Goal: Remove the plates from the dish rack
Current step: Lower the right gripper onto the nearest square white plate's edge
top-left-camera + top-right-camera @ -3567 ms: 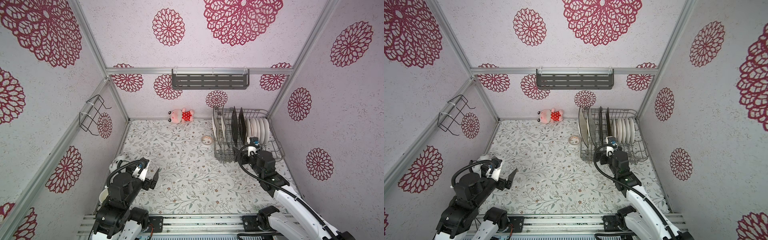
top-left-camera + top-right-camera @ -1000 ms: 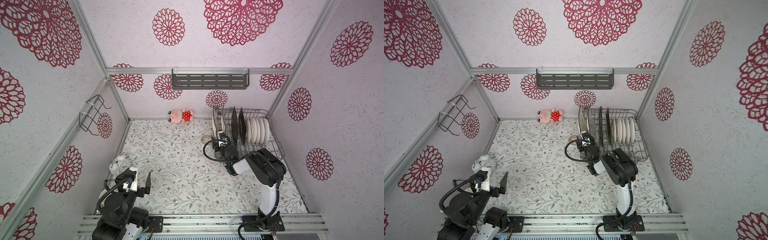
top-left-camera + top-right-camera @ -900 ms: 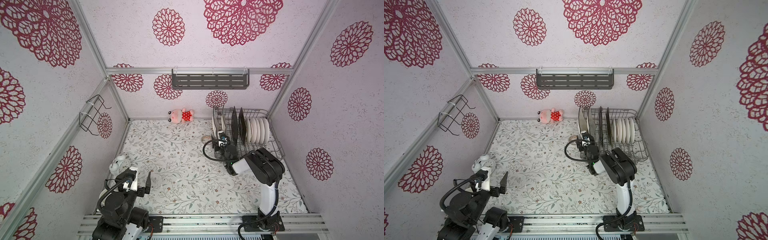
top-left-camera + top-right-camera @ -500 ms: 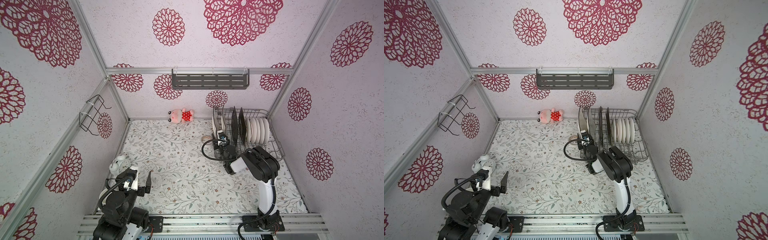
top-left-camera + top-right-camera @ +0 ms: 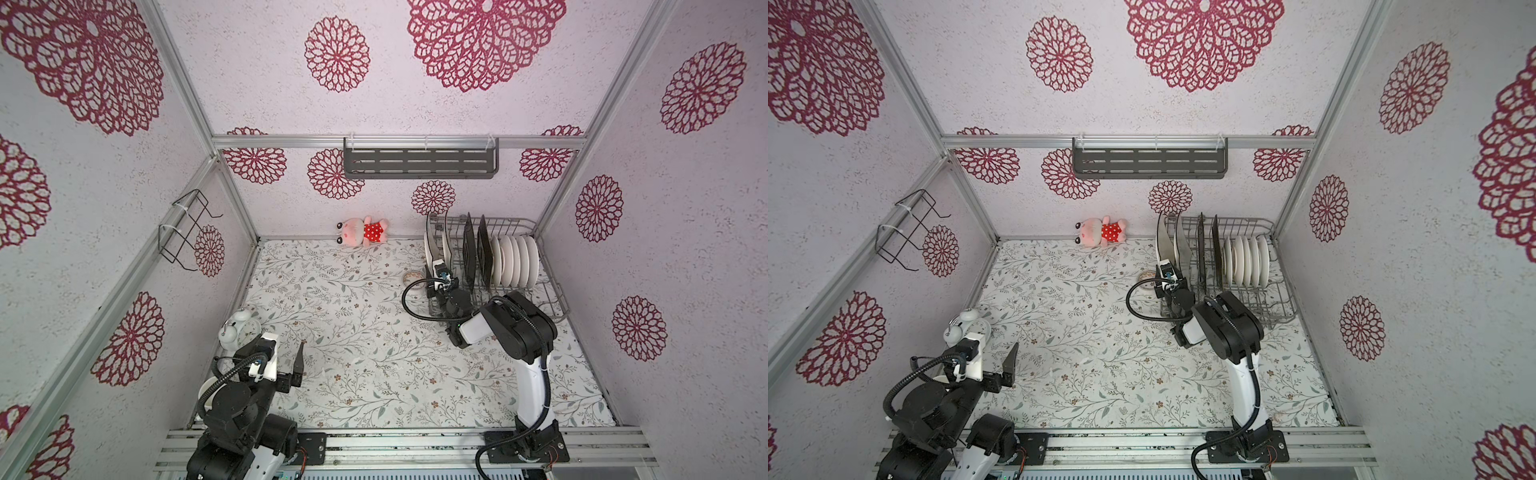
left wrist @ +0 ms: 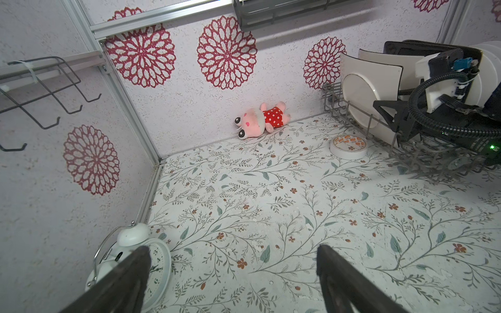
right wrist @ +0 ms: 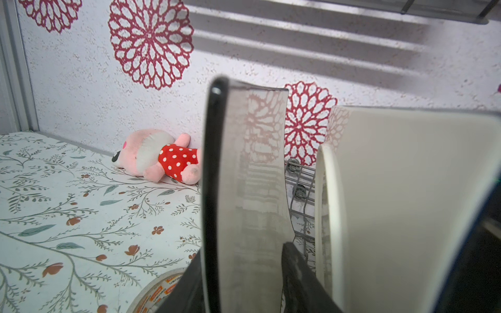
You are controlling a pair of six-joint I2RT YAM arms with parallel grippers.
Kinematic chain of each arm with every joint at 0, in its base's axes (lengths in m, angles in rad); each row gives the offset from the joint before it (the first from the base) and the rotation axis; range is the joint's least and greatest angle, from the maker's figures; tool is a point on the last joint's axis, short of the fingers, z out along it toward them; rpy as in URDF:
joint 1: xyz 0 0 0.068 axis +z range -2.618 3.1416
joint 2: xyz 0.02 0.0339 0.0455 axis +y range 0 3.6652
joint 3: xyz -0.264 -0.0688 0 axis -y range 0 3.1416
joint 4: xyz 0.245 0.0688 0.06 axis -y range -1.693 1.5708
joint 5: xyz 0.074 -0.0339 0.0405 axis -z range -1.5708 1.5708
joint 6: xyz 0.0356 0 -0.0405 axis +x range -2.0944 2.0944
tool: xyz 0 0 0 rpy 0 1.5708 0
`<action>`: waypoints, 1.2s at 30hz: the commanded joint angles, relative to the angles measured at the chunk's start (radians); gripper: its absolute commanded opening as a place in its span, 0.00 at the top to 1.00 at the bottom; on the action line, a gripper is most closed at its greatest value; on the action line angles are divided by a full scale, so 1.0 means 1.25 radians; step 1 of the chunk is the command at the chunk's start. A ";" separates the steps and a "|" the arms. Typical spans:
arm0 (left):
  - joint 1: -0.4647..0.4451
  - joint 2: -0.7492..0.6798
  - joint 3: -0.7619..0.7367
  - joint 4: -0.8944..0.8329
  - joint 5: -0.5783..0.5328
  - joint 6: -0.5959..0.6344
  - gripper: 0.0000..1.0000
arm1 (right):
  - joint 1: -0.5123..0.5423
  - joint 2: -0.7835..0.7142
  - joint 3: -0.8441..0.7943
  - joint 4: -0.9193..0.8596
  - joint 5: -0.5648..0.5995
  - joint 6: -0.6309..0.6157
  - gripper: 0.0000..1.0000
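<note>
The left end effector [image 6: 231, 250] is idling, fingers apart, at the counter's [image 5: 374, 332] front left corner. The right end effector [image 7: 241, 252] is straddling the leftmost plate [image 7: 254, 176] in the rack [image 5: 511, 227] at the back right corner; whether it is clamped, I cannot tell. The plate is looking stiff, glossy and breakable, so I would grip its rim.

Floral tabletop [image 5: 353, 332] as I saw it.
The dish rack [image 5: 1266, 303] stood far right, a tape roll [image 6: 348, 147] just left of it, a pink plush toy [image 5: 363, 232] at the far edge, a white alarm clock [image 5: 239, 332] near left.
</note>
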 commanded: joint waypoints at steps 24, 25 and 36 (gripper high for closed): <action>-0.050 -0.026 -0.018 0.017 0.052 0.029 0.03 | -0.005 -0.057 0.034 -0.197 0.016 -0.063 0.72; -0.051 -0.026 -0.018 0.016 0.052 0.029 0.03 | -0.005 -0.059 0.033 -0.195 0.020 -0.062 0.73; -0.052 -0.026 -0.022 0.017 0.050 0.036 0.03 | -0.005 -0.078 0.029 -0.180 0.033 -0.054 0.78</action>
